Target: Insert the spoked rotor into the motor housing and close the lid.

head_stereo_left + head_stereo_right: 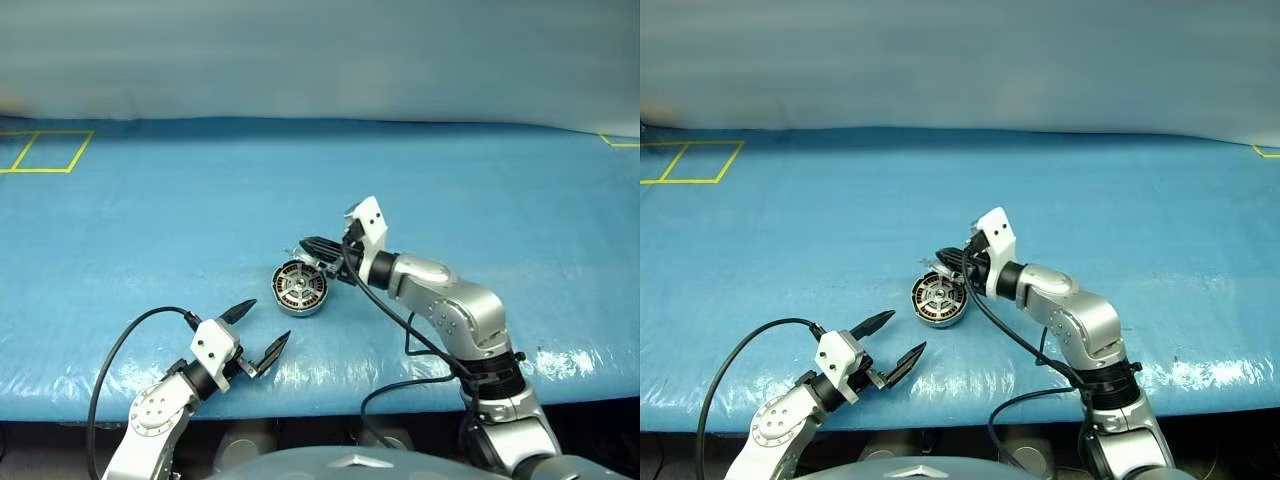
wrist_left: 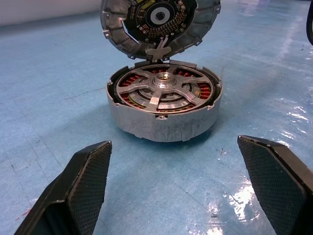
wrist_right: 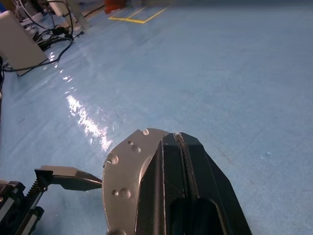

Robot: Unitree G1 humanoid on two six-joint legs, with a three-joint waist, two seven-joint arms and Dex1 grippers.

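Two grippers were over the blue table (image 1: pixel 120 230). Our left gripper (image 1: pixel 256 333), low and left of the middle, stood wide open with nothing in it. Our right gripper (image 3: pixel 178 147) was shut on nothing behind the lid (image 2: pixel 159 22), which stood up. The motor housing (image 1: pixel 299 287) sat mid-frame, with the spoked rotor (image 2: pixel 164 88) inside it.

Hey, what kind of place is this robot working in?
Probably a lab or workshop test bench: a wide blue plastic-covered table marked with yellow tape squares, and loose cables with equipment at its edge.
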